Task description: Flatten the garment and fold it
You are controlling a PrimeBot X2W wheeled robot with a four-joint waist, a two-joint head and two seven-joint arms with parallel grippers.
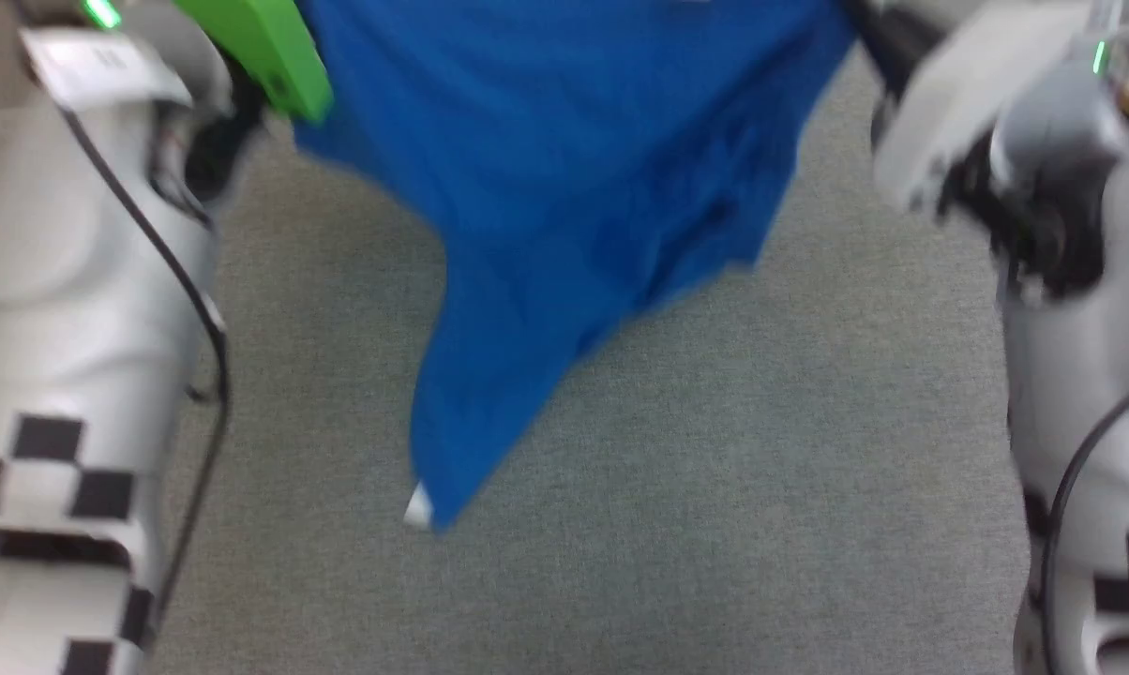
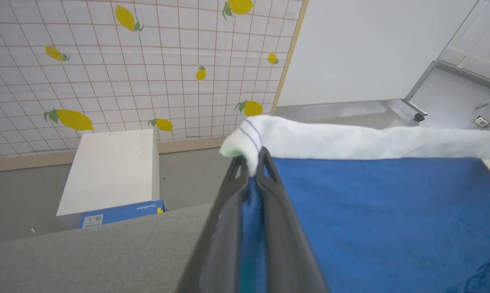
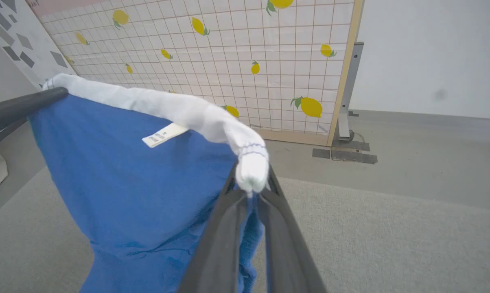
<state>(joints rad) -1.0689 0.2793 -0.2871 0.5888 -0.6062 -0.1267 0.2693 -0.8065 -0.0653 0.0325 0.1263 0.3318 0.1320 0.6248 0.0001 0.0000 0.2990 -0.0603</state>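
Note:
The garment, bright blue shorts, hangs spread in the air between my two arms, one leg drooping down to a point above the grey surface. My left gripper is shut on one end of the white waistband, with blue fabric falling away to its right. My right gripper is shut on the other end of the waistband. A small white label dangles under the band. The left gripper's dark finger shows at the far corner in the right wrist view.
A grey carpeted surface lies under the garment. My pale forearms flank it. Beyond stand a lemon-patterned screen, a white block on a blue box, and the screen's metal foot.

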